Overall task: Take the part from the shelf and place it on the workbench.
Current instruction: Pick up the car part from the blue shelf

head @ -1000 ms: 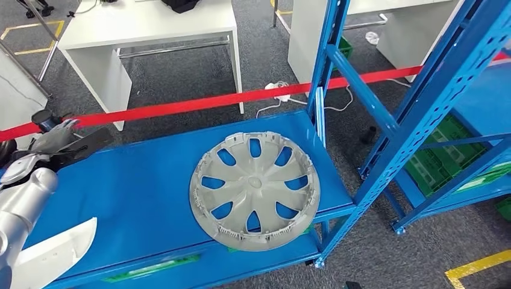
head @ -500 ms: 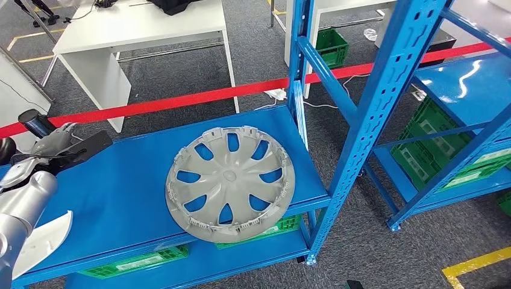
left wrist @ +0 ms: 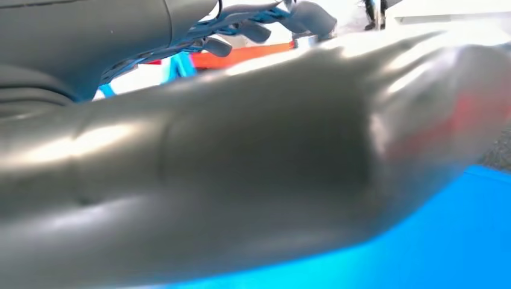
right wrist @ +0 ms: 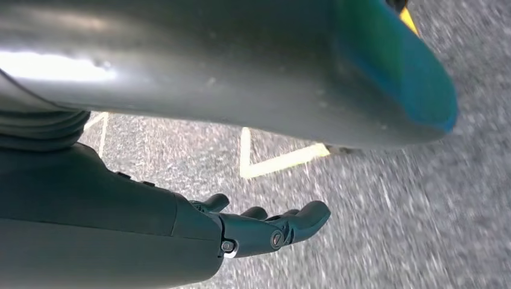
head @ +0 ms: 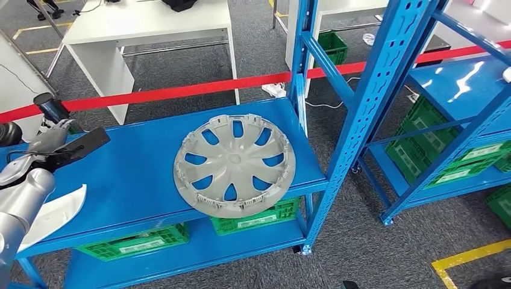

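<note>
A grey wheel cover [head: 234, 165] lies flat on the blue shelf [head: 132, 174], towards its right end, with its edge reaching the shelf's front lip. My left hand [head: 57, 144] hovers over the shelf's left end, well apart from the cover, its fingers stretched out and holding nothing. In the left wrist view the thick thumb of the left hand [left wrist: 241, 168] sits just above the blue surface, with the dark fingers [left wrist: 265, 24] spread beyond it. My right hand [right wrist: 265, 229] hangs over the grey floor, fingers loosely extended, empty.
A blue upright post [head: 361, 120] stands right of the cover. A second blue rack [head: 464, 90] is further right. Green crates [head: 253, 218] sit on the lower shelf. Red tape [head: 181, 91] runs behind, with a white table [head: 144, 24] beyond. A white curved piece [head: 54, 211] lies by my left forearm.
The whole picture has shifted, so the camera has moved; more of the lower shelf and the right rack shows. My left hand stays over the shelf's left end and the cover has not moved.
</note>
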Controlling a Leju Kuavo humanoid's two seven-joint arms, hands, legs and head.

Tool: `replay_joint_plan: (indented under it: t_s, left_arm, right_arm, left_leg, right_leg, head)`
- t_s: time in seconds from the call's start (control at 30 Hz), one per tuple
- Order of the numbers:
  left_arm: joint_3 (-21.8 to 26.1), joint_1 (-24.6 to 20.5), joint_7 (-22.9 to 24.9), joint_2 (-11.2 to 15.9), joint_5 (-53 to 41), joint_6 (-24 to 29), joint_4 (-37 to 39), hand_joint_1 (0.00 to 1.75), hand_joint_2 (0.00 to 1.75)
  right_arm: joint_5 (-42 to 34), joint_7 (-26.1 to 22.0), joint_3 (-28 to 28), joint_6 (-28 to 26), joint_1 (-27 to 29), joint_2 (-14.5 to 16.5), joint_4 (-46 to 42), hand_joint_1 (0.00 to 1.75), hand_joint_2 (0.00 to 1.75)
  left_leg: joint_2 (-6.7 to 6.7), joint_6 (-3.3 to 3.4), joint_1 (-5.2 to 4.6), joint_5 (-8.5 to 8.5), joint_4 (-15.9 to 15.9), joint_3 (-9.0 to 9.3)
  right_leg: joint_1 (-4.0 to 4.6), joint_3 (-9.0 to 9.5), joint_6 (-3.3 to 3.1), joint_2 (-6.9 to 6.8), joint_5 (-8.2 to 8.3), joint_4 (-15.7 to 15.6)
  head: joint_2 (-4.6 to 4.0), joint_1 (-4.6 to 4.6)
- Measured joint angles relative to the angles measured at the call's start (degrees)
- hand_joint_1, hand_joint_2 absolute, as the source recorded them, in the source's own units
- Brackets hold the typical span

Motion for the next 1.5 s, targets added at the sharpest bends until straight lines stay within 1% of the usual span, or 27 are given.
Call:
replay_joint_plan:
  t_s: [0.1,0.13,0.17,0.2,0.27,0.33,0.37,0.47,0.5,0.53,0.6,0.63,0.67,0.7,0.73,0.8,0.83,0.87,0.9,0.93,0.97,1.03,1.07,1.1,1.23,1.4,1.5]
  left_arm:
    - [0.0,0.14,-0.01,-0.2,0.0,-0.01,0.05,0.0,0.0]
    - [0.0,0.29,-0.01,-0.22,0.0,-0.01,0.1,0.0,0.0]
    - [0.0,0.47,-0.01,-0.25,0.0,-0.01,0.14,0.0,0.0]
    - [0.0,0.64,-0.01,-0.26,0.0,-0.01,0.18,0.0,0.0]
    - [0.0,0.8,0.05,-0.28,0.0,-0.01,0.18,0.0,0.0]
    - [0.02,0.81,0.17,-0.19,0.0,0.01,0.17,0.0,0.0]
    - [0.04,0.78,0.18,-0.15,0.0,0.01,0.17,0.0,0.0]
    - [0.07,0.74,-0.36,-0.12,-0.07,-0.44,0.2,0.0,0.0]
    - [0.07,0.73,-0.64,-0.1,-0.05,-0.74,0.21,0.0,0.0]
    - [0.09,0.72,-0.84,-0.07,0.03,-1.01,0.21,0.0,0.0]
    - [0.14,0.7,-0.95,-0.08,0.22,-1.4,0.26,0.0,0.87]
    - [0.15,0.74,-0.94,-0.11,0.32,-1.61,0.31,0.0,1.31]
    - [0.16,0.8,-1.04,-0.16,0.47,-1.93,0.38,0.0,1.75]
    - [0.17,0.84,-1.23,-0.24,0.71,-2.32,0.43,0.0,1.75]
    - [0.19,0.85,-1.49,-0.33,0.99,-2.71,0.45,0.0,1.75]
    - [0.28,0.67,-2.11,-0.46,1.59,-3.53,0.4,0.0,1.75]
    - [0.35,0.54,-2.42,-0.5,1.76,-3.96,0.38,0.0,1.75]
    - [0.45,0.43,-2.69,-0.52,1.88,-4.39,0.37,0.0,1.75]
    - [0.55,0.35,-2.93,-0.55,1.94,-4.82,0.36,0.0,1.75]
    - [0.64,0.33,-3.08,-0.58,1.96,-5.2,0.35,0.0,1.75]
    - [0.72,0.31,-3.14,-0.62,1.93,-5.52,0.34,0.0,1.75]
    - [0.76,0.28,-3.15,-0.69,1.8,-6.39,0.36,0.0,1.75]
    - [0.77,0.28,-3.17,-0.69,1.72,-6.94,0.37,0.0,1.75]
    - [0.77,0.28,-3.26,-0.69,1.64,-7.54,0.4,0.0,1.75]
    - [0.75,0.28,-4.13,-0.63,1.54,-9.97,0.55,0.0,1.75]
    - [0.74,0.27,-5.04,-0.49,1.53,-12.44,0.67,0.0,1.75]
    - [0.74,0.26,-5.11,-0.39,1.53,-12.57,0.68,0.0,1.75]
  right_arm:
    - [0.0,0.06,0.0,-0.01,-0.03,-0.05,0.0,0.0,0.0]
    - [0.0,0.06,0.0,-0.02,-0.05,-0.09,0.0,0.0,0.0]
    - [0.0,0.06,0.0,-0.02,-0.06,-0.13,0.0,0.0,0.0]
    - [0.0,0.06,0.0,-0.02,-0.06,-0.16,0.0,0.0,0.0]
    - [0.0,0.07,0.0,-0.06,-0.12,-0.19,-0.01,0.0,0.0]
    - [0.0,0.07,0.0,-0.15,-0.25,-0.23,-0.02,0.0,0.0]
    - [0.0,0.08,0.0,-0.21,-0.31,-0.25,-0.02,0.0,0.0]
    - [0.0,0.06,0.0,-0.23,-0.3,-0.22,-0.02,0.0,0.0]
    - [0.0,0.03,0.0,-0.22,-0.28,-0.22,-0.02,0.0,0.0]
    - [0.0,0.02,0.0,-0.21,-0.27,-0.23,-0.02,0.0,0.0]
    - [0.0,0.04,0.0,-0.2,-0.27,-0.26,-0.02,0.0,0.0]
    - [0.0,0.08,0.0,-0.2,-0.26,-0.26,-0.02,0.0,0.0]
    - [0.0,0.11,0.0,-0.2,-0.24,-0.26,-0.02,0.0,0.0]
    - [0.0,0.14,0.0,-0.2,-0.22,-0.26,-0.02,0.0,0.0]
    - [-0.01,0.15,-0.01,-0.2,-0.21,-0.26,-0.02,0.0,0.0]
    - [-0.02,0.1,-0.05,-0.19,-0.24,-0.29,-0.02,0.0,0.0]
    - [-0.02,0.07,-0.08,-0.16,-0.27,-0.32,-0.02,0.0,0.0]
    - [-0.02,0.01,-0.1,-0.11,-0.29,-0.34,-0.02,0.0,0.0]
    - [-0.02,-0.04,-0.11,-0.05,-0.29,-0.37,-0.02,0.0,0.0]
    - [-0.02,-0.11,-0.12,0.02,-0.26,-0.39,-0.02,0.0,0.0]
    - [0.01,-0.17,-0.13,0.11,-0.23,-0.41,-0.02,0.0,0.0]
    - [0.17,-0.26,-0.13,0.23,-0.17,-0.45,-0.02,0.0,0.0]
    - [0.27,-0.26,-0.13,0.28,-0.16,-0.45,-0.02,0.0,0.0]
    - [0.36,-0.25,-0.13,0.28,-0.16,-0.47,-0.02,0.0,0.0]
    - [0.49,-0.11,-0.13,0.27,-0.15,-0.5,-0.02,0.0,0.0]
    - [0.66,-0.02,-0.13,0.19,-0.11,-0.5,-0.02,0.0,0.0]
    - [0.7,0.05,-0.13,0.2,-0.11,-0.5,-0.02,0.0,0.0]
  left_leg:
    - [0.02,0.57,0.12,2.38,-0.4,-2.05]
    - [0.02,0.6,0.1,3.01,-0.29,-2.97]
    - [0.04,0.58,0.09,3.59,-0.11,-3.88]
    - [0.05,0.5,0.1,4.13,0.12,-4.85]
    - [0.06,0.15,0.16,5.01,0.82,-6.6]
    - [0.11,-0.39,0.07,5.58,1.56,-7.73]
    - [0.15,-0.7,0.0,5.81,1.7,-7.95]
    - [0.13,-1.74,0.09,6.3,1.46,-8.19]
    - [0.03,-2.11,0.19,5.36,2.22,-8.58]
    - [-0.07,-2.49,0.32,3.58,4.06,-9.28]
    - [-0.2,-3.26,0.71,-1.17,10.35,-11.23]
    - [-0.19,-3.55,0.93,-2.74,13.52,-12.01]
    - [-0.19,-3.77,1.12,-3.28,15.36,-12.14]
    - [-0.19,-3.93,1.29,-2.83,15.3,-11.29]
    - [-0.17,-4.09,1.44,-1.59,12.94,-9.31]
    - [-0.26,-4.28,1.59,0.55,5.19,-3.97]
    - [-0.44,-4.05,1.51,1.05,2.38,-2.14]
    - [-0.62,-3.61,1.36,1.0,0.87,-1.24]
    - [-0.79,-3.01,1.2,0.98,0.56,-1.13]
    - [-0.85,-2.56,1.22,1.14,0.4,-1.29]
    - [-0.84,-2.29,1.26,1.22,0.21,-1.39]
    - [-0.86,-1.91,1.25,1.54,0.05,-1.59]
    - [-0.87,-1.66,1.2,1.64,0.05,-1.69]
    - [-0.87,-1.43,1.15,1.73,0.06,-1.79]
    - [-0.85,-0.88,1.07,1.99,0.11,-2.21]
    - [-0.83,-0.78,0.97,2.05,0.25,-2.46]
    - [-0.83,-0.79,0.94,2.06,0.27,-2.49]
  right_leg:
    - [0.09,-1.91,0.43,0.04,-7.76,7.87]
    - [0.1,-2.3,0.57,0.05,-9.2,10.89]
    - [0.1,-2.07,0.67,0.04,-9.32,12.71]
    - [0.1,-0.97,0.73,0.03,-8.38,12.84]
    - [0.1,3.9,0.58,0.0,-6.39,7.47]
    - [0.33,8.55,-0.17,0.03,-6.86,0.88]
    - [0.47,9.55,-0.67,0.05,-7.54,-0.87]
    - [0.48,9.37,-2.11,-0.05,-6.84,-1.96]
    - [0.32,9.16,-2.49,-0.14,-6.26,-2.26]
    - [0.13,8.88,-2.74,-0.24,-5.68,-2.54]
    - [0.0,8.07,-2.89,-0.32,-4.82,-2.66]
    - [-0.04,7.62,-2.8,-0.33,-4.49,-2.65]
    - [-0.12,7.22,-2.66,-0.33,-4.18,-2.62]
    - [-0.26,6.89,-2.45,-0.33,-3.91,-2.59]
    - [-0.45,6.66,-2.2,-0.33,-3.69,-2.56]
    - [-0.75,6.41,-1.54,-0.3,-3.34,-2.5]
    - [-0.8,6.36,-1.16,-0.27,-3.18,-2.52]
    - [-0.76,6.31,-0.76,-0.22,-2.99,-2.54]
    - [-0.72,6.25,-0.36,-0.15,-2.82,-2.64]
    - [-0.66,6.28,-0.47,-0.1,-2.74,-2.81]
    - [-0.59,6.25,-1.08,-0.07,-2.57,-2.95]
    - [-0.47,6.23,-2.79,-0.04,-2.21,-3.34]
    - [-0.43,6.23,-3.21,-0.05,-1.9,-3.51]
    - [-0.42,6.27,-3.13,-0.04,-1.66,-3.75]
    - [-0.5,6.31,-1.9,-0.05,-0.82,-4.54]
    - [-0.68,6.27,0.09,-0.05,-0.58,-4.86]
    - [-0.72,6.22,0.67,-0.05,-0.62,-4.88]
  head:
    - [0.0,0.15]
    - [0.0,0.16]
    - [0.0,0.15]
    - [0.0,0.16]
    - [0.0,0.16]
    - [0.0,0.11]
    - [0.0,0.1]
    - [0.0,0.23]
    - [0.0,0.21]
    - [0.0,0.15]
    - [0.0,0.04]
    - [0.0,0.05]
    - [0.0,0.05]
    - [0.0,0.05]
    - [0.0,0.05]
    - [0.0,0.04]
    - [0.0,0.05]
    - [0.0,0.02]
    - [0.0,0.03]
    - [0.0,0.03]
    - [0.0,0.02]
    - [0.0,0.02]
    - [0.0,0.02]
    - [0.0,0.01]
    - [0.0,0.02]
    - [0.0,0.01]
    - [0.0,-0.01]
